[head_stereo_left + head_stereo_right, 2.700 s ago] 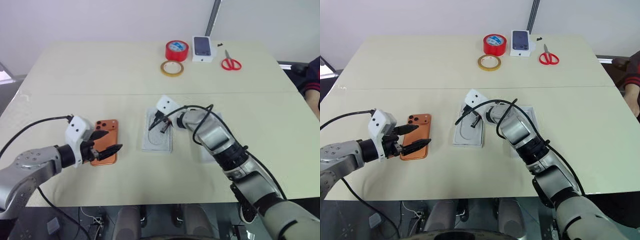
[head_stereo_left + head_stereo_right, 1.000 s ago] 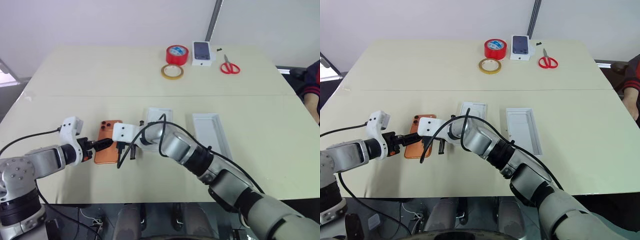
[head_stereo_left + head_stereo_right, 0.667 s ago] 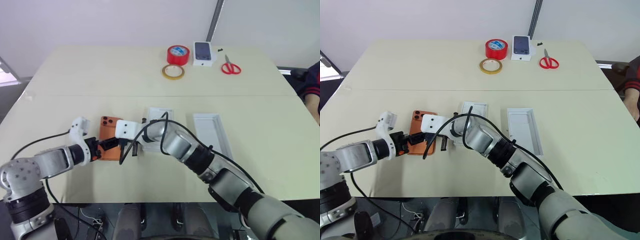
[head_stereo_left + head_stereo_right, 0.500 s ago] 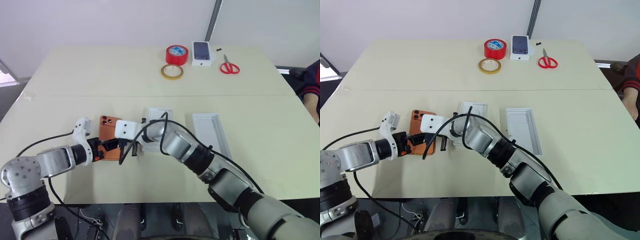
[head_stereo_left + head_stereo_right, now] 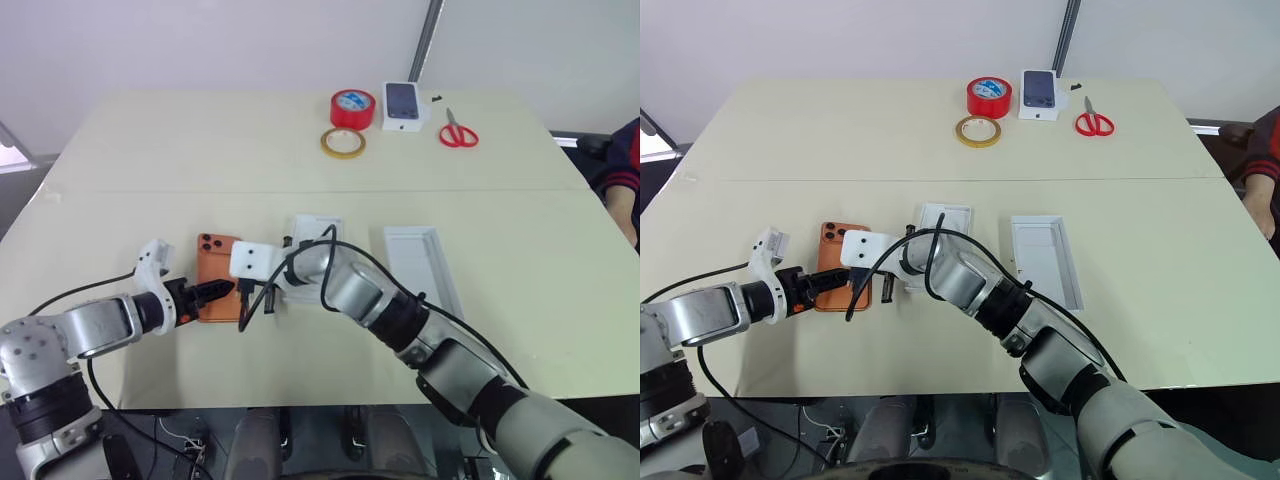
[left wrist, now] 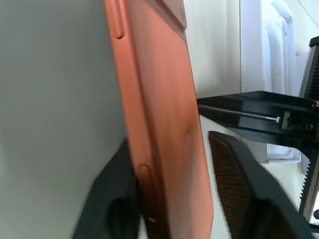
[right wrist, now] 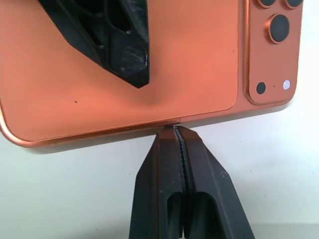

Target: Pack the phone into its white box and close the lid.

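Containers first: the white box (image 5: 423, 266) lies lid-off on the table (image 5: 150, 150), long axis running 12–6, bare white floor showing. A shallow white tray with raised rims sits just beside it on its 9 o'clock side, partly under the R arm; we can't read what's on it. Small white carton (image 5: 404, 102) printed w/ a dark phone stands closed at the far edge, approx 12 o'clock from the box.

The phone (image 5: 212, 266) is outside the box, flat on the table at the box's 9 o'clock, well apart, w/ the white tray between them. Back side up, camera cluster at the far (12 o'clock) end.

Left tool (image 5: 218, 291) comes in from the phone's 8 o'clock. Its fingers (image 6: 234, 184) are apart and straddle the phone's near left corner, one on each face. In the L wrist view one finger is against the phone and a thin gap shows at the other, so we don't call it clamped.

Right tool (image 7: 174, 132): fingers pressed together, nothing between them, tips touching the phone's long edge on its 3 o'clock side, near the middle.

Other items along the far edge: red tape roll (image 5: 351, 106), tan tape ring (image 5: 343, 142), red scissors (image 5: 458, 132). A person's sleeve (image 5: 622, 165) shows at the table's 3 o'clock side.
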